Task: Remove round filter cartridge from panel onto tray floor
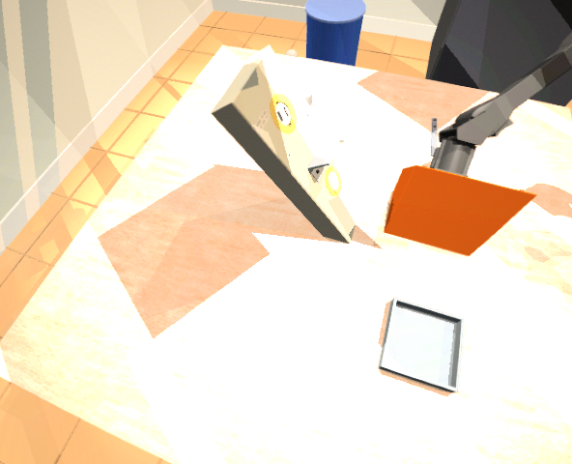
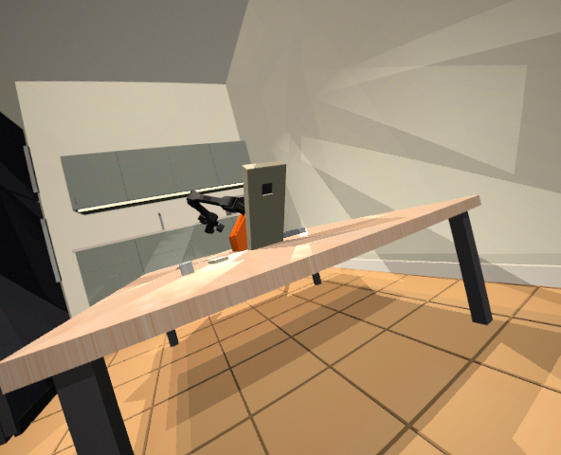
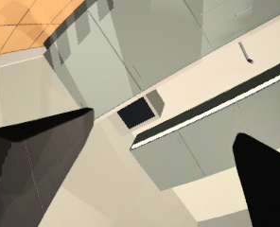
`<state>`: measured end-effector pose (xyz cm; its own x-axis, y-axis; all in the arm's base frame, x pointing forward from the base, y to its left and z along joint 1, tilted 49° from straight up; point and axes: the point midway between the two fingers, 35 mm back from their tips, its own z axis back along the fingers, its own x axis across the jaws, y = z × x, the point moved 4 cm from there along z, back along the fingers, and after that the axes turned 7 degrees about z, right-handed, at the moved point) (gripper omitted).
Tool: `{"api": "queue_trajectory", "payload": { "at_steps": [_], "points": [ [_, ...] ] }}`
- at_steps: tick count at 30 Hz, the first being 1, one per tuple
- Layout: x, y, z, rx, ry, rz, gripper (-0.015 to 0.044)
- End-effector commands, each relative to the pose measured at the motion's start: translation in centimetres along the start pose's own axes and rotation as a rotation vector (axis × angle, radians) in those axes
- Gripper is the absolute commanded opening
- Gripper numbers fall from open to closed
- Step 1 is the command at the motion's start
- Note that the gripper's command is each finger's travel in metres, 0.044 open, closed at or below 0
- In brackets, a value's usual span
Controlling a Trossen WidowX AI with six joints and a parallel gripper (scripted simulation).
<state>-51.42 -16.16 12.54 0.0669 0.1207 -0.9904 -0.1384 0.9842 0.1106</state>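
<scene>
The service panel stands upright on the table. The round cartridge is in its upper yellow ring, with two dark slots on its pale face; it looks flush. The panel's back, with a dark square opening, faces the exterior view. The tray, shallow and grey-rimmed, lies on the table with no object inside. My gripper is open and empty. In the exterior view it hangs above table height, left of the panel and apart from it. It is out of view in the top view.
A large orange slab stands in front of the arm's base, between panel and arm. A second yellow ring and a small bracket are lower on the panel. A pale block and a flat piece lie on the table.
</scene>
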Motion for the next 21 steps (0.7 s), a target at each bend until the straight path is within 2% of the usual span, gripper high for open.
{"api": "queue_trajectory", "payload": {
  "at_steps": [1, 5, 12, 21],
  "points": [
    [0.0, -0.1, 0.0, -0.001, 0.0, -0.002, 0.0374],
    [-0.9, -1.9, 0.5, -0.037, 0.008, -0.042, 0.0269],
    [-3.8, -7.9, 2.9, -0.161, 0.022, -0.184, 0.0096],
    [-7.4, -15.1, 7.3, -0.327, 0.013, -0.369, 0.0096]
  ]
}}
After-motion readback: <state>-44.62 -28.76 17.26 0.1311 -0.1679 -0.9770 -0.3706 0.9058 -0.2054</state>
